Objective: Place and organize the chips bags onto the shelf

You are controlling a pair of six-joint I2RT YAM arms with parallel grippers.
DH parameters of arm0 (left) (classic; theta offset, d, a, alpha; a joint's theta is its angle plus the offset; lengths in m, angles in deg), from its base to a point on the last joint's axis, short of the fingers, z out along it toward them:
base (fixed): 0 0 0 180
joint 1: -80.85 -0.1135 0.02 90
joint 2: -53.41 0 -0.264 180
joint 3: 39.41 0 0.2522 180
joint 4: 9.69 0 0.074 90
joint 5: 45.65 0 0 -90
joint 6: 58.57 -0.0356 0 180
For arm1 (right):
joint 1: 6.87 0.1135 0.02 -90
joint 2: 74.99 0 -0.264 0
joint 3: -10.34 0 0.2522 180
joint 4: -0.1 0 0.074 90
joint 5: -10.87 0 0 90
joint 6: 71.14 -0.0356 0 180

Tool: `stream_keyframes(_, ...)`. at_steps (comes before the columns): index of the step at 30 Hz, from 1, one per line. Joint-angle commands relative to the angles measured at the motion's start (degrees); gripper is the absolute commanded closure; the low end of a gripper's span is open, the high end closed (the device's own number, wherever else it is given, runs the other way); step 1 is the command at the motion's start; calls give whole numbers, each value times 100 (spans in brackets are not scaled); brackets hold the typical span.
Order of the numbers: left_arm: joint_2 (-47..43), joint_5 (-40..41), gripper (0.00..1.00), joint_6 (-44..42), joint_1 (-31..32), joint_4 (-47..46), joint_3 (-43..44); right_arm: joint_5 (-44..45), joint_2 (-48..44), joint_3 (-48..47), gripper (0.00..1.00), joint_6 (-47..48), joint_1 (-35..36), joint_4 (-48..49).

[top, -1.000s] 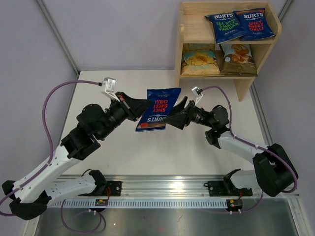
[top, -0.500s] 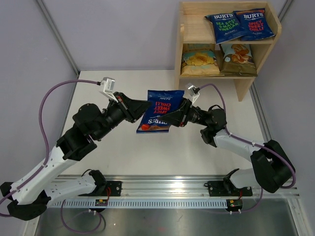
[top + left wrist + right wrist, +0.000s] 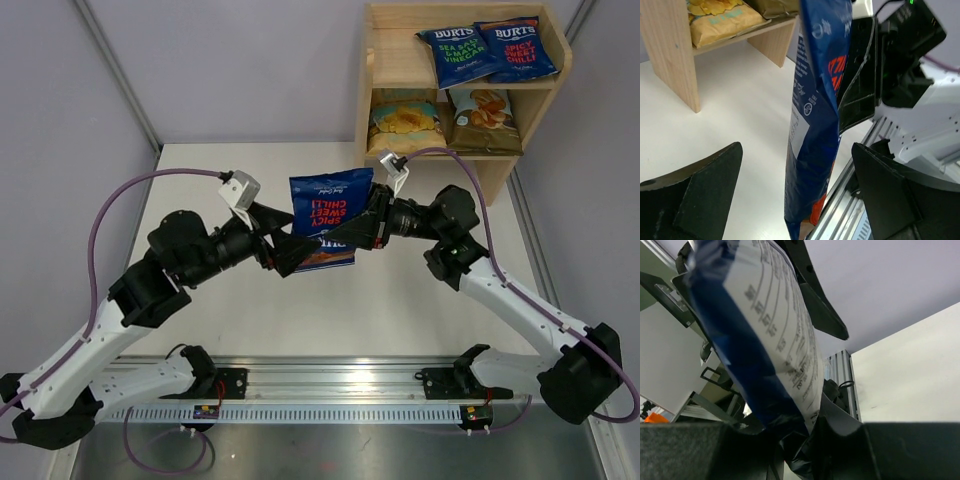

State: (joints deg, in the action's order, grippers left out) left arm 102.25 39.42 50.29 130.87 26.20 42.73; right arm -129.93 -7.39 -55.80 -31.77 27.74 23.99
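A dark blue BURTS chips bag (image 3: pixel 325 218) with a red label hangs above the white table, between the two arms. My right gripper (image 3: pixel 367 225) is shut on its right edge; in the right wrist view the bag (image 3: pixel 760 335) rises out of the closed jaws (image 3: pixel 800 437). My left gripper (image 3: pixel 290 250) is open, its fingers apart on either side of the bag's lower left corner (image 3: pixel 812 130) without touching. The wooden shelf (image 3: pixel 497 170) stands at the back right. Two blue BURTS bags (image 3: pixel 462 55) (image 3: pixel 516 48) lie on its top tier, two tan bags (image 3: pixel 405 122) (image 3: pixel 482 118) on the lower.
The left part of the shelf's top tier (image 3: pixel 400 60) is bare wood. A metal rail (image 3: pixel 320 385) runs along the near table edge by the arm bases. Purple cables (image 3: pixel 100 220) loop above both arms. Grey wall panels close in the left and back.
My left gripper let go of the bag, opened wide and shifted a little. My right gripper closed on the bag's right edge and now carries it slightly up and right.
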Motion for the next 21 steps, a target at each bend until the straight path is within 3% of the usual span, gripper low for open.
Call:
stream_keyframes(1, 73, -544, 12, -382, -1, -77, 88, -482, -220, -474, 77, 598, 11, -1250)
stream_keyframes(6, 187, -808, 43, -321, -1, -262, 97, -659, -290, -852, 77, 1361, 11, -2454)
stream_keyframes(9, 187, -808, 45, -294, -1, -341, 53, -755, -343, -967, 77, 1696, 11, -2955)
stream_keyframes(12, 196, -834, 58, -286, -1, -420, 9, -852, -405, -994, 75, 1820, 11, -3132)
stream_keyframes(13, 205, -826, 68, -259, -1, -437, 9, -826, -431, -985, 75, 1837, 11, -3149)
stream_keyframes(21, 188, -905, 85, -13, -1, -763, -70, -632, -519, -888, 60, 1899, 11, -3141)
